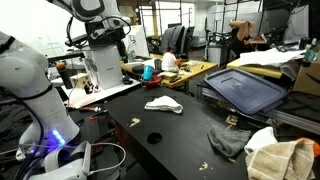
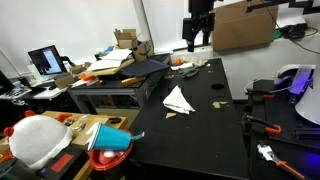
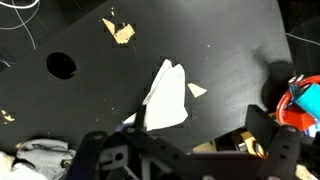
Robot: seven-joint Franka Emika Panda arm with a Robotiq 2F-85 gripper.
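Observation:
A crumpled white cloth (image 1: 163, 104) (image 2: 178, 99) (image 3: 165, 95) lies on the black table (image 1: 150, 135) (image 2: 205, 125) (image 3: 100, 95). My gripper (image 1: 118, 42) (image 2: 198, 44) (image 3: 182, 135) hangs high above the table, well clear of everything. Its jaws are open and hold nothing. In the wrist view the cloth is straight below, between the dark fingers (image 3: 272, 125), nearer the left one. Small tan paper scraps (image 3: 120, 31) lie around the cloth, one (image 3: 197, 90) right beside it.
A round hole (image 3: 61, 65) (image 1: 154, 136) is cut in the tabletop. A grey rag (image 1: 228, 142) (image 3: 40, 158) lies near one table edge. A blue lid (image 1: 245, 88) (image 2: 150, 68) lies on a metal frame beside the table. Cluttered desks, a blue and red cup (image 2: 110, 140) and cables surround it.

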